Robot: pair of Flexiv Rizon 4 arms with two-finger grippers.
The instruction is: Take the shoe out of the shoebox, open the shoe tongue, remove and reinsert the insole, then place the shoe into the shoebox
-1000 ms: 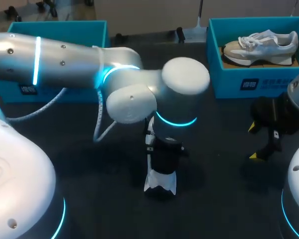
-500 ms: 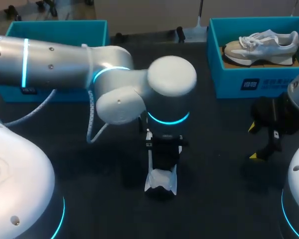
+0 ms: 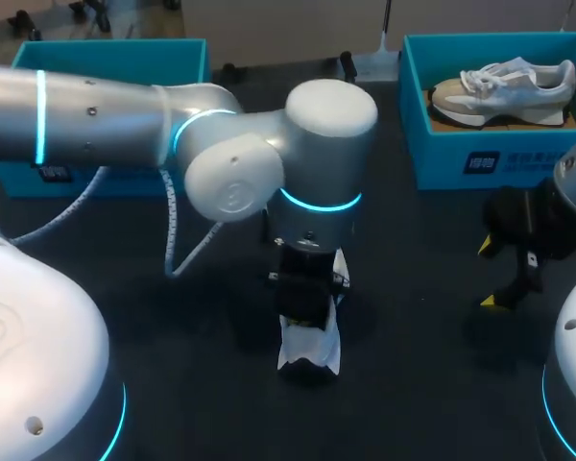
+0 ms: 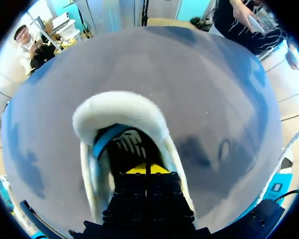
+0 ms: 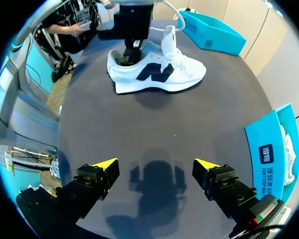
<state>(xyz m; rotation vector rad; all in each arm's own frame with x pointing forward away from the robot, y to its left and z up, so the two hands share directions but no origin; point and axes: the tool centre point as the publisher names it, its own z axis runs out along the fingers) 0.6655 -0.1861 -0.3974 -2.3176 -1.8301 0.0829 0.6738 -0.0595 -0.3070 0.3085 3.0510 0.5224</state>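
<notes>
**Shoe on the table, left tool inside its mouth: insole stage**

The white shoe (image 3: 308, 351) lies on its sole at the middle of the table (image 3: 432, 317), toward the near edge and well apart from the blue shoebox (image 3: 442, 158) at the far right corner. The left tool (image 4: 146, 169) is lowered into the shoe's opening behind the heel collar, with its yellow tips pressed together. Whether they pinch the insole cannot be told. The right tool (image 5: 155, 164) hangs above the table's right side, spread wide and empty.

Progress, as judged: removal from the box is done and the work inside the shoe is in hand. Seating the insole and returning the shoe to the shoebox remain.

The head view shows a second shoe (image 3: 504, 86) resting in the shoebox and another blue box (image 3: 106, 53) at the far left corner, but the left arm hides most of the shoe on the table. The right wrist view gives that shoe's full side profile, with the laces raised. Only the left wrist view looks into its interior.
</notes>
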